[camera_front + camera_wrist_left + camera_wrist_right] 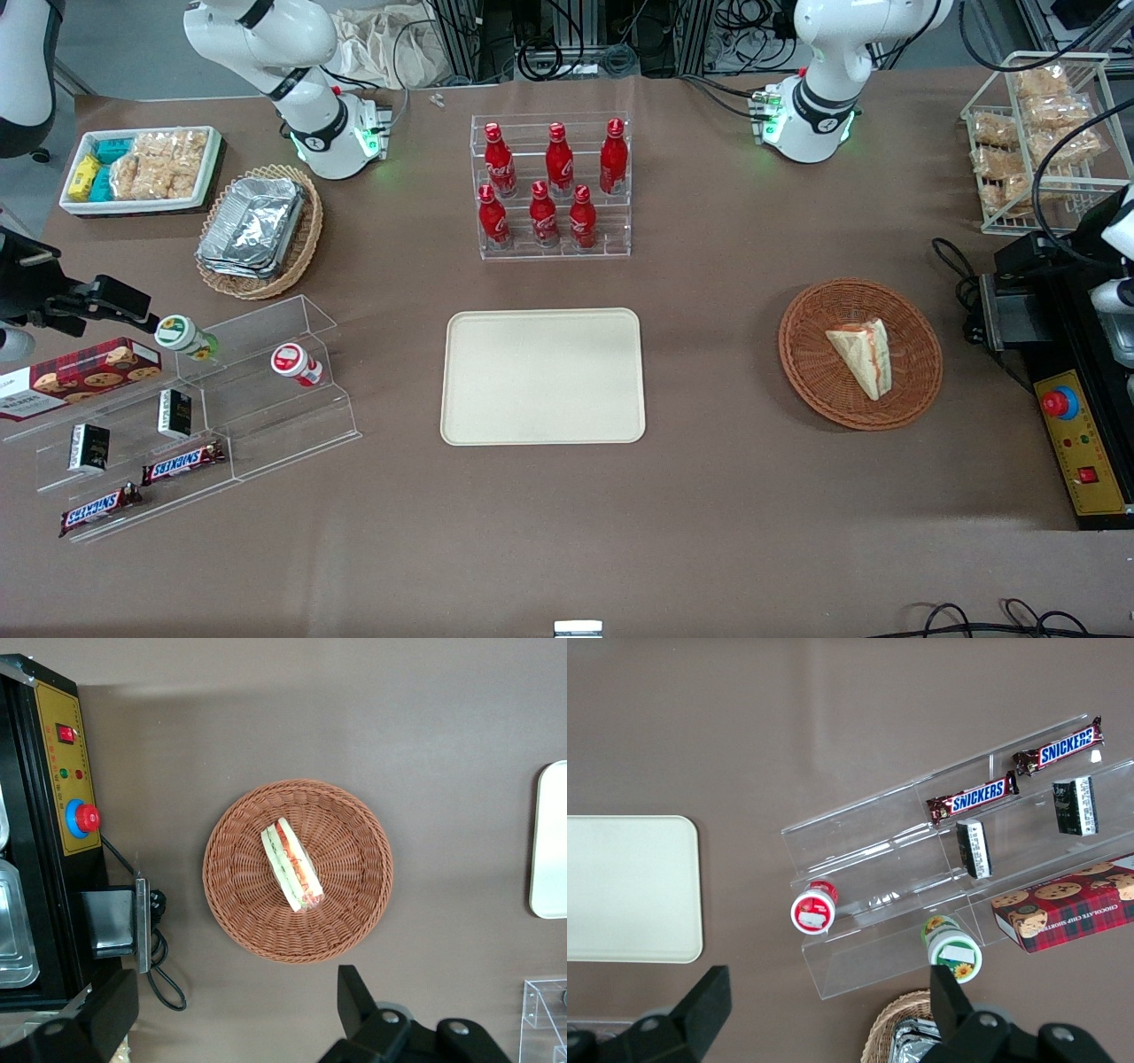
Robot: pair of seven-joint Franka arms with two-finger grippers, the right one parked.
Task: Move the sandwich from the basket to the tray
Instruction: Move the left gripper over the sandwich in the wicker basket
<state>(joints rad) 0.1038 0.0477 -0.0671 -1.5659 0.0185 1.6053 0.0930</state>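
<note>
On the table (709, 496), sandwich (861, 355) in basket (811, 372); end effector (235, 1014) open above.

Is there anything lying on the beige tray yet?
No, the tray is bare; the sandwich lies in the basket, with the open gripper above it.

sandwich (291, 865): lying in round basket (354, 912), apparently wrapped | tray (542, 376): bare, well apart

The basket (859, 354) is reddish-brown woven wicker. The sandwich (862, 354) shows pale bread with red-orange and green layers. The tray (543, 377) is plain cream-beige on a brown table (709, 496). The black gripper (235, 1019) hangs above the basket.
</note>
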